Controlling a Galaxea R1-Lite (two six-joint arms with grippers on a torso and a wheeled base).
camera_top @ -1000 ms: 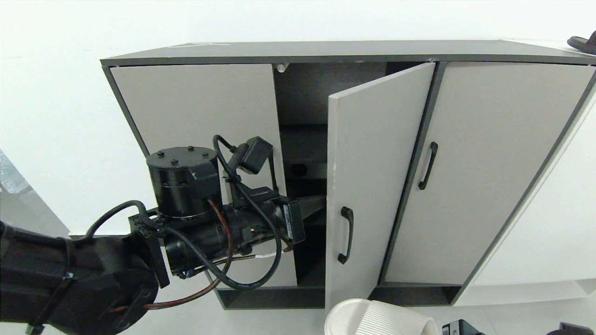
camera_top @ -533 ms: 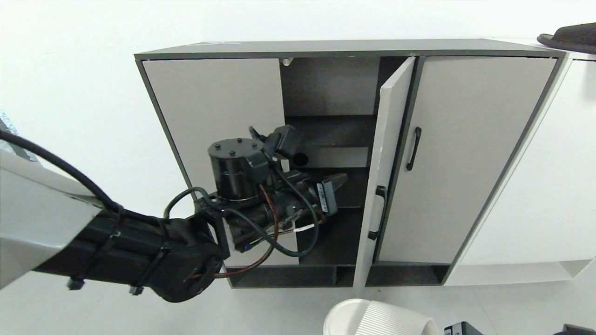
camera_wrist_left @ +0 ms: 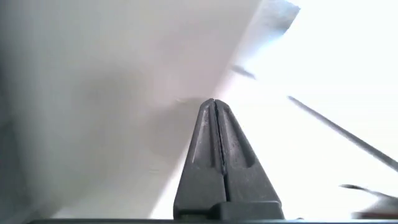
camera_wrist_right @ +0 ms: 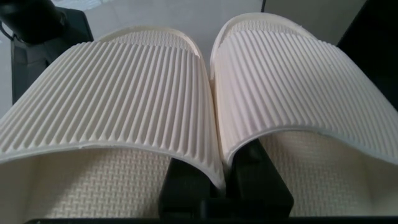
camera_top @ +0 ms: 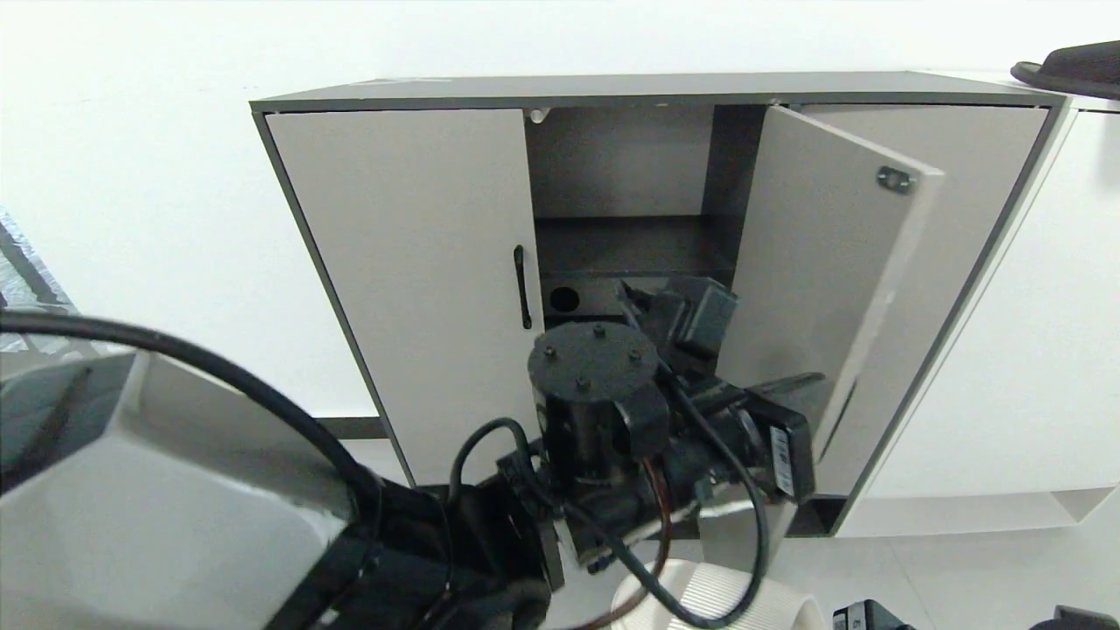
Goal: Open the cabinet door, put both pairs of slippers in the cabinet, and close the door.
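left gripper [camera_wrist_left: 214, 109] pinched fully together on nothing, fingertips at the inner face of the open door [camera_top: 822, 262], pressing or only touching it, cannot tell which; holds that door swung wide to the right, well past square with the cabinet [camera_top: 612, 87] front. right gripper [camera_wrist_right: 224, 186] clamped on the cream slippers [camera_wrist_right: 205, 93], one finger inside each shoe by the look of it, squeezing the two adjoining side walls together; carries the pair side by side, ribbed straps up, long axis straight out from the wrist. from the head view, sits low and in front of the cabinet's foot, just beneath the left wrist. coming move, most likely the insert: opening [camera_top: 621, 175] ahead of and above the pair, bounded by the closed left door [camera_top: 411, 262] on one side and the swung door on the other, shelf [camera_top: 626, 245] across it. right arm the obvious one for it, already loaded. snag: left wrist and forearm squarely between pair and lower compartment, so little free lane there unless that arm clears or the pair goes in higher. dark slipper [camera_top: 1072, 66], by the look of it, up at the cabinet top's right end, well apart from both grippers.
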